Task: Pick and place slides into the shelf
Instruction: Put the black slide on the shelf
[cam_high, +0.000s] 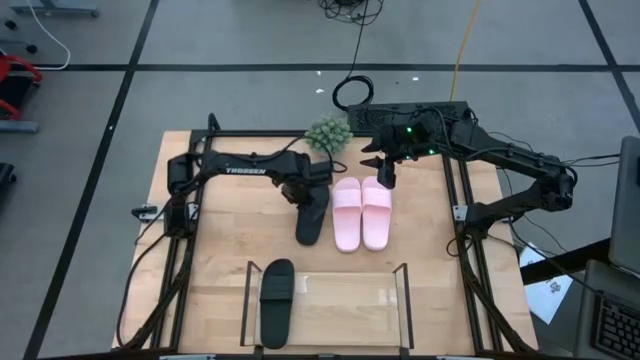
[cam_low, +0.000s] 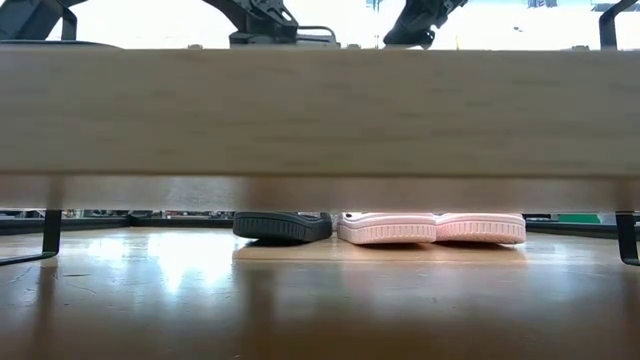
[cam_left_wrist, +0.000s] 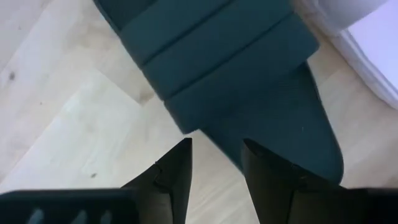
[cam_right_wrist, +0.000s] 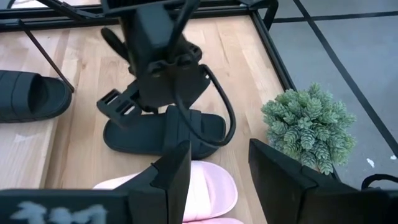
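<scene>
Two dark, jointed arms are seen, white "TROSSEN" lettering on the left, green lights and black cables on the right.

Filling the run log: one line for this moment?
left gripper: open over black slide | right gripper: open above pink pair | shelf: one black slide

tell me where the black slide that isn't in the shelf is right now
In the high view the loose black slide lies mid-table under the left hand, just left of the pink pair, with the shelf at the table's bottom edge.
</scene>
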